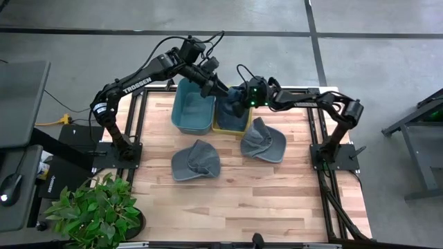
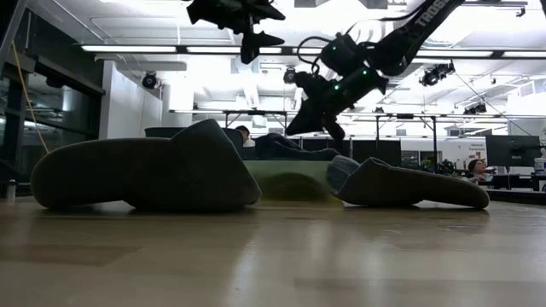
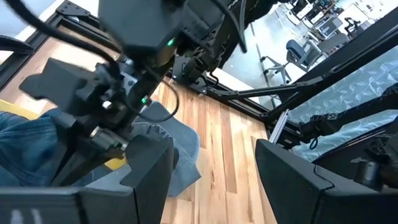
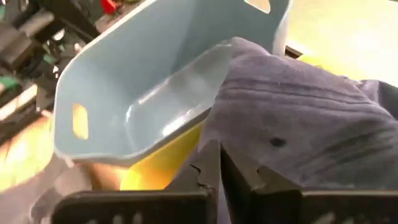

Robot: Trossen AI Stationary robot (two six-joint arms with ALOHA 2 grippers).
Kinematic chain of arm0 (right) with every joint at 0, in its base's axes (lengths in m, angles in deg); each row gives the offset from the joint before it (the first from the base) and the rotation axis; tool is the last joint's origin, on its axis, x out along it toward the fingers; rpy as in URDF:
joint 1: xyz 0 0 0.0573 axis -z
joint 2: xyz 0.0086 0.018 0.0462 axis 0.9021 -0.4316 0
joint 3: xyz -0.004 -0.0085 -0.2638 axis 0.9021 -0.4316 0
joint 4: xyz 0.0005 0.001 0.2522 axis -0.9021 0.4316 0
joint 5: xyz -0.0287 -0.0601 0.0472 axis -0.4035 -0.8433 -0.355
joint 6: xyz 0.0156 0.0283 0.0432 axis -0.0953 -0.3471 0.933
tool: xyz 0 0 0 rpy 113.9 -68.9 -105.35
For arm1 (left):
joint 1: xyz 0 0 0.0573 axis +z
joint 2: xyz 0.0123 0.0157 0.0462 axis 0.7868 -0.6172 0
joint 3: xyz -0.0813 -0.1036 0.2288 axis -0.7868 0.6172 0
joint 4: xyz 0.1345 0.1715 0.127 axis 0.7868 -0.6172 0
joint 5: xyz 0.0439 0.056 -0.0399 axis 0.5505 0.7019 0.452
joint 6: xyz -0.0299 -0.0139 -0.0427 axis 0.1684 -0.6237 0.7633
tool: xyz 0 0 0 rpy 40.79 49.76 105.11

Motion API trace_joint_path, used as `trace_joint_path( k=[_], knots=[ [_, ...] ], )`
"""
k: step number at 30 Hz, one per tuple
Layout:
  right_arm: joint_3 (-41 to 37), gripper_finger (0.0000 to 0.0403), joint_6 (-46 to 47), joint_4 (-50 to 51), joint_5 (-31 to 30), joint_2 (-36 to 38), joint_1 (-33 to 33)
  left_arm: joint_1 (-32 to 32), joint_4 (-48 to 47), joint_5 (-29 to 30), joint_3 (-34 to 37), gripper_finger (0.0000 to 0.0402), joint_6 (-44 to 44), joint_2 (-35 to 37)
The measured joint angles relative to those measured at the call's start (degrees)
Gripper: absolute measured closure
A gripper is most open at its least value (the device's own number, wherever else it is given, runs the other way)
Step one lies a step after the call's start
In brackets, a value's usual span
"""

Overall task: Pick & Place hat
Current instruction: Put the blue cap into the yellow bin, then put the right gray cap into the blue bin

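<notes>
A crumpled blue-grey hat point(image 1: 233, 109) hangs over the yellow bin point(image 1: 232, 126), upper centre of the high view, beside the blue bin point(image 1: 192, 111). The right gripper point(image 1: 239, 97) holds it, fingers together. The left gripper point(image 1: 216, 84) hangs just beside, fingers apart.

Both my arms reach over the blue plastic bin point(image 1: 192, 111) and yellow bin point(image 1: 230, 126); two grey fabric caps point(image 1: 195, 160) point(image 1: 264, 140) lie on the wooden tabletop point(image 1: 235, 200).
</notes>
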Motion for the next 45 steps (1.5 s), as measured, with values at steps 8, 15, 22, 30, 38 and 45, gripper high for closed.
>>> trace_joint_path(
  k=[8, 15, 22, 30, 38, 45],
  knots=[
    [0.07, 0.0308, -5.88, 10.52, 4.13, 6.69, -0.91, 0.0, -0.02, 0.03, 0.0, 0.0176, 1.76, 0.0],
    [0.09, 0.024, -15.81, 21.39, 5.49, 13.67, -5.19, 0.0, -0.04, 0.01, 0.0, 0.0176, 2.2, 0.0],
    [0.09, 0.0229, -28.25, 34.73, 2.35, 19.47, -12.35, -0.01, -0.02, -0.01, 0.0, 0.0176, 2.21, 0.0],
    [0.09, 0.0228, -30.54, 45.93, -2.62, 20.46, -21.08, -1.3, 1.26, 0.67, -0.02, 0.0176, 1.07, 0.0],
    [0.09, 0.0202, -31.09, 48.15, -8.33, 20.35, -27.72, -2.56, 3.56, 0.92, -0.02, 0.0176, 0.89, 0.0],
    [0.09, 0.0162, -30.68, 47.2, -10.7, 17.57, -30.81, -2.98, 3.47, 0.88, -0.02, 0.0176, 0.64, 0.0]
  ],
)
